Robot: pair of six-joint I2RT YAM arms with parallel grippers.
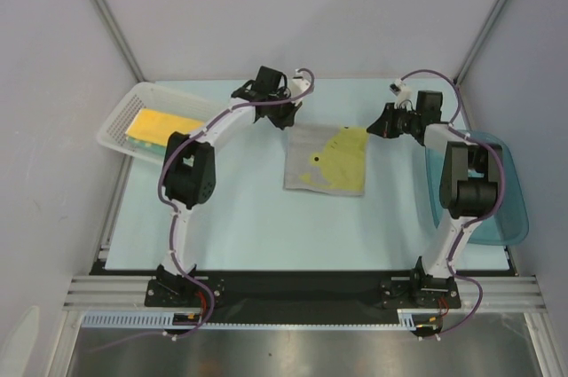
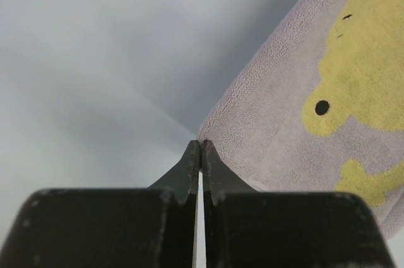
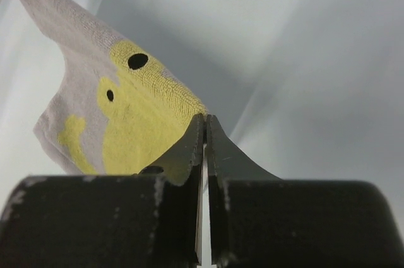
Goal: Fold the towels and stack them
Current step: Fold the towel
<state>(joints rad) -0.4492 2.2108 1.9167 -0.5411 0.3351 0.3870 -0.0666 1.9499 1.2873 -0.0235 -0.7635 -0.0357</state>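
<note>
**Chick towel (image 1: 324, 160): one, in hand**

Soft, light, limp cloth that likely sags between grips. It is mid-table (image 1: 248, 217), far edge lifted. The left gripper (image 2: 200, 148) and right gripper (image 3: 204, 123) each pinch a far corner. Corners suit holding, though thin pinches may slip.

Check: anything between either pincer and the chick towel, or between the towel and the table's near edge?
Nothing visible. The left pincer and right pincer are each shut on a far corner of the chick towel, and the table between it and the near edge shows nothing lying there.
</note>
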